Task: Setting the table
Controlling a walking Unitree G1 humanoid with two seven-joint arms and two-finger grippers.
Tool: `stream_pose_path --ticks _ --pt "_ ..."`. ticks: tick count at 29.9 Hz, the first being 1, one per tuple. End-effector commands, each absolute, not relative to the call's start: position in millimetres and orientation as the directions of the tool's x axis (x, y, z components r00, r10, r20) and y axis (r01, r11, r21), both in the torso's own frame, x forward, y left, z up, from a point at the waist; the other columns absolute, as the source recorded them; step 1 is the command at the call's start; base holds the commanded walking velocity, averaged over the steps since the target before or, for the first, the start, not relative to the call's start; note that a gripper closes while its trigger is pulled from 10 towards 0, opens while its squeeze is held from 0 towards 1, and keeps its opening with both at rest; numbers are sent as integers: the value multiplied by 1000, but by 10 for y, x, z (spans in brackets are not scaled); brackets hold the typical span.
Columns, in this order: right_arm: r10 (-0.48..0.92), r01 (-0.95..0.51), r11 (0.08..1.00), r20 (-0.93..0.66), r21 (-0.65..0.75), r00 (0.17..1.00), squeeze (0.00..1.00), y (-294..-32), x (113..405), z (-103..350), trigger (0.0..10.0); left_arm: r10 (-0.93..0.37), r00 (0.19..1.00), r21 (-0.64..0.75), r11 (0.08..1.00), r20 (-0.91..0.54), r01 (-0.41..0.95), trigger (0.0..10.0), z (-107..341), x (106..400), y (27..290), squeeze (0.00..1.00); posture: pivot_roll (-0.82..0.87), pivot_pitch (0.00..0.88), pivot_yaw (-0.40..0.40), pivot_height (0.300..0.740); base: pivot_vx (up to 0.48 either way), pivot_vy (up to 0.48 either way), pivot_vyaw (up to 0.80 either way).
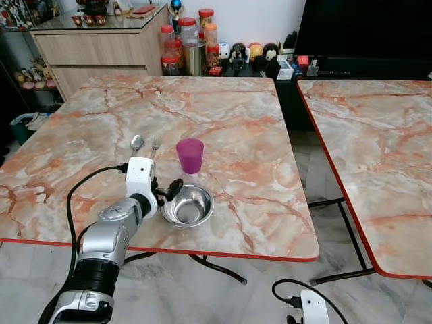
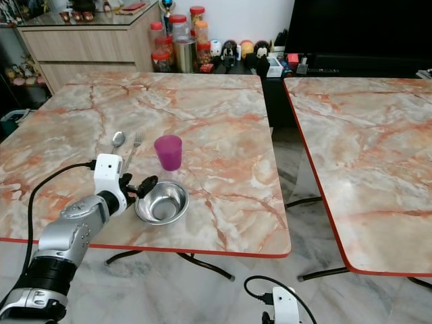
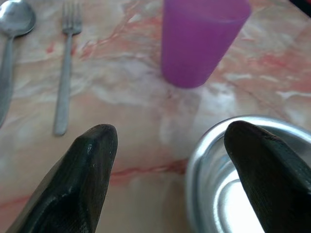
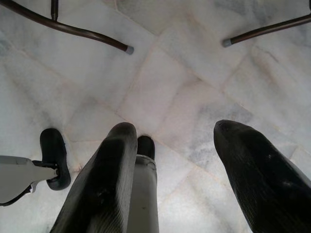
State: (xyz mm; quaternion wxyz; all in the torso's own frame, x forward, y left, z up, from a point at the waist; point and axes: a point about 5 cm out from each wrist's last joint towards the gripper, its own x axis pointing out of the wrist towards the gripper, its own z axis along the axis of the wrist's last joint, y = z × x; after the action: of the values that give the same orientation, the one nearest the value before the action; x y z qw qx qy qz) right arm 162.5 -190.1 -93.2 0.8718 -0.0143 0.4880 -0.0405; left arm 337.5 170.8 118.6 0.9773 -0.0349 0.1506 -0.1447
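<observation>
Left gripper (image 1: 167, 192) sits low over the marble table (image 1: 236, 128), right at the near-left rim of the steel bowl (image 1: 188, 205). Its jaws are spread wide: one finger hangs over the bowl's rim, the other over bare tabletop, and whether the inner finger actually touches the metal is hard to tell. From the wrist, the bowl (image 3: 243, 184) is cut off at the frame edge, only part of its rim and inside showing. Just beyond it stands the purple cup (image 1: 190, 155), upright, top cropped in the wrist view. Left of the cup lie a fork (image 1: 154, 144) and spoon (image 1: 137, 142), side by side, handles partly hidden behind the wrist. The right gripper (image 4: 172, 145) hangs below table height over the tiled floor (image 4: 194, 87), fingers parted, holding nothing. A second table (image 1: 378, 155) stands well apart on the right.
</observation>
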Motion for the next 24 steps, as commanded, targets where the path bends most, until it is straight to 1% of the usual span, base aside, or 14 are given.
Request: stream_pose_path --ticks 1,10,14,17,22,23,24 --pt "-79 48 997 -846 -63 527 0 -1893 1648 -923 10000 -279 900 -106 960 -336 258 10000 1086 3341 1737 0 51 0 -4 740 0 0 0" --pt "-82 55 997 -846 -62 526 0 -1897 1645 -924 10000 -313 873 -122 950 -375 288 10000 1004 3297 1692 0 48 0 -2 740 0 0 0" --pt "-82 54 997 -847 -63 525 0 -1894 1640 -927 10000 -319 847 -89 946 -425 311 10000 907 3256 1692 0 50 0 1 740 0 0 0" --pt "-81 54 997 -847 -61 525 0 -1891 1639 -927 10000 -335 832 -99 940 -442 326 10000 873 3234 1666 0 50 0 1 740 0 0 0" --pt "-80 54 997 -846 -60 526 0 -1887 1643 -926 10000 -333 829 -104 941 -449 322 10000 864 3233 1650 0 49 0 1 740 0 0 0" --pt "-80 54 997 -846 -60 527 0 -1887 1646 -925 10000 -331 830 -106 942 -449 318 9098 863 3237 1649 0 49 0 0 740 0 0 0" --pt "-80 55 997 -846 -61 527 0 -1888 1648 -924 10000 -330 830 -107 942 -449 317 9098 863 3239 1649 0 48 0 0 740 0 0 0"
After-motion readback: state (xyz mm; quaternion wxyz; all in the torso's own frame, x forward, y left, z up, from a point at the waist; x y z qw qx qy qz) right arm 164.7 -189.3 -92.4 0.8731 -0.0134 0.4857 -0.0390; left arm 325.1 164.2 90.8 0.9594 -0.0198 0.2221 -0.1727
